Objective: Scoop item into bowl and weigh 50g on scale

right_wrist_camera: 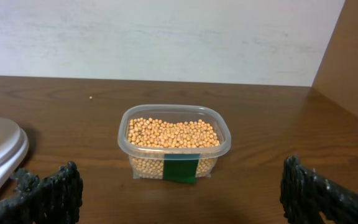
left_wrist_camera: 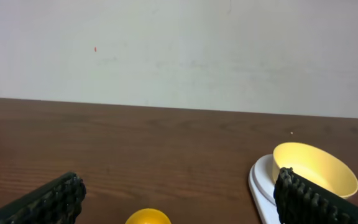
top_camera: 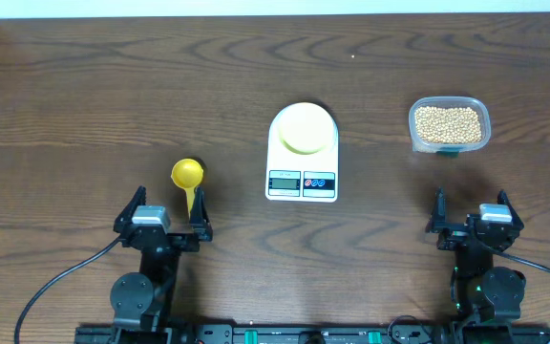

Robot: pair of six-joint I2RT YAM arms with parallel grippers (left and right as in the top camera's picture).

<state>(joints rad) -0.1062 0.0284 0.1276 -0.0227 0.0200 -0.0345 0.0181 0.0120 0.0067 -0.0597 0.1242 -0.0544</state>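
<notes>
Tan beans (top_camera: 448, 122) fill a clear plastic tub (top_camera: 450, 145) at the right; the right wrist view shows the beans (right_wrist_camera: 173, 132) too. The pale-yellow bowl (top_camera: 306, 127) sits on the white scale (top_camera: 302, 182) at the centre, also in the left wrist view (left_wrist_camera: 316, 167). A yellow scoop (top_camera: 188, 176) lies left of the scale, its handle pointing toward my left gripper (top_camera: 159, 215), which is open and empty with one finger by the handle end. My right gripper (top_camera: 473, 215) is open and empty, near the front edge below the tub.
The tub carries a green label (right_wrist_camera: 181, 169) on its near side. A wooden side panel (right_wrist_camera: 353, 56) rises at the right. A pale wall runs behind the table's far edge.
</notes>
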